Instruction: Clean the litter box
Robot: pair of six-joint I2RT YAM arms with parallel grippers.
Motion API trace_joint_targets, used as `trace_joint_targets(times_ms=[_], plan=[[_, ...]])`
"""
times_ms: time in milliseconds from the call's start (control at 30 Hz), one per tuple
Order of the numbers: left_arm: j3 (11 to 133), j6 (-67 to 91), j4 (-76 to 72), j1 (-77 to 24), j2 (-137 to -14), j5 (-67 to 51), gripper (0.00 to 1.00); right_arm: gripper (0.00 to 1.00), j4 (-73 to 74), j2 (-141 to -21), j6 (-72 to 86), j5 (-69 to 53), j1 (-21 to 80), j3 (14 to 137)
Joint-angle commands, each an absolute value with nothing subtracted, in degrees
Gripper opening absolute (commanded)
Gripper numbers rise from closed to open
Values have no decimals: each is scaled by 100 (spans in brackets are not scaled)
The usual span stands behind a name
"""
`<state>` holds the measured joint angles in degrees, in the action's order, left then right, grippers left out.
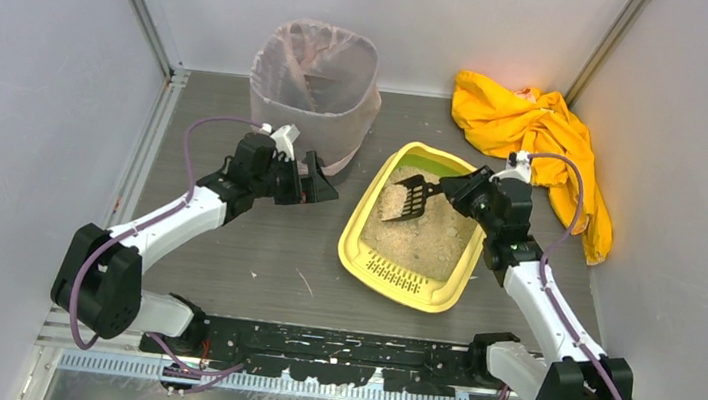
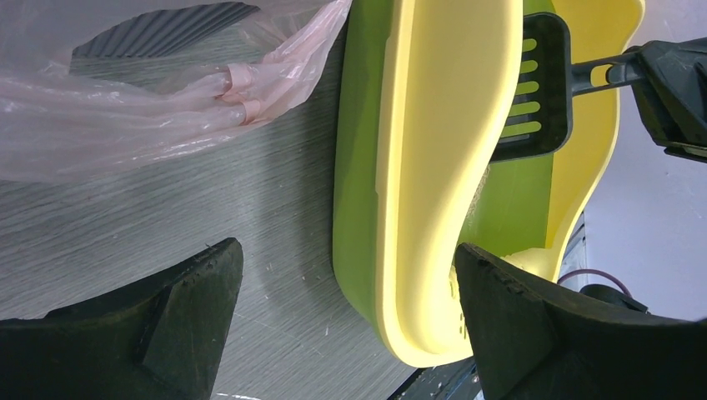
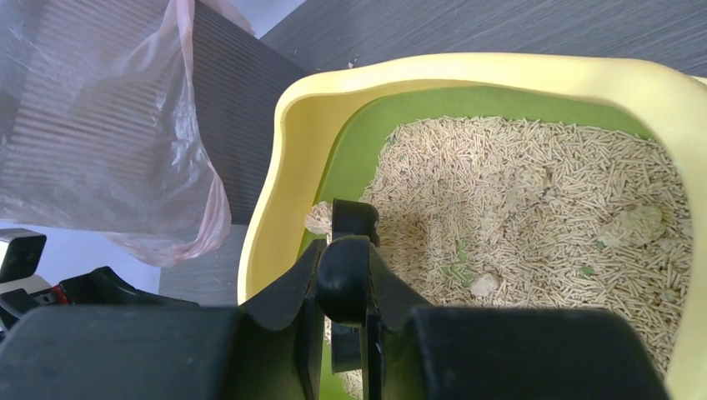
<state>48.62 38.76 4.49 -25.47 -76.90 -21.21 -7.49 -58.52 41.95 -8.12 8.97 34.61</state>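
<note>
The yellow litter box (image 1: 358,233) with a green inside lies at the table's middle, holding beige pellet litter (image 1: 432,234). My right gripper (image 1: 466,193) is shut on the handle of a black slotted scoop (image 1: 413,199), whose head is over the litter at the box's far left. In the right wrist view my right gripper (image 3: 346,279) clamps the scoop handle (image 3: 354,221), and pale clumps (image 3: 638,223) lie in the litter. My left gripper (image 1: 323,191) is open and empty, just left of the box. In the left wrist view the box's side (image 2: 433,167) shows between its fingers (image 2: 192,308).
A tall bin lined with a pinkish bag (image 1: 315,80) stands at the back, close behind my left gripper. A crumpled yellow cloth (image 1: 538,140) lies at the back right beside the box. Grey walls close in both sides.
</note>
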Motion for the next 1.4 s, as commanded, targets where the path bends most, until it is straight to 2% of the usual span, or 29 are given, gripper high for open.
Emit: trace_joint_targets(times_ms=[0, 533, 700, 933, 1367], plan=[[4896, 3916, 117, -2522, -7694, -2272, 97, 1, -1022, -5782, 4385, -1073, 793, 3478], [4895, 3946, 82, -2522, -7718, -2320, 96, 1, -739, -4974, 4626, -2255, -622, 3318], [4887, 3946, 68, -2522, -7754, -2327, 96, 1, -1130, -5023, 4934, -2913, -1028, 3145], [4882, 3955, 67, -2523, -7749, -2320, 96, 1, -3272, -5615, 6326, -4107, -1883, 2437], [4878, 3964, 75, -2522, -7720, -2346, 96, 1, -6562, -6820, 8213, -4635, -2338, 1845]])
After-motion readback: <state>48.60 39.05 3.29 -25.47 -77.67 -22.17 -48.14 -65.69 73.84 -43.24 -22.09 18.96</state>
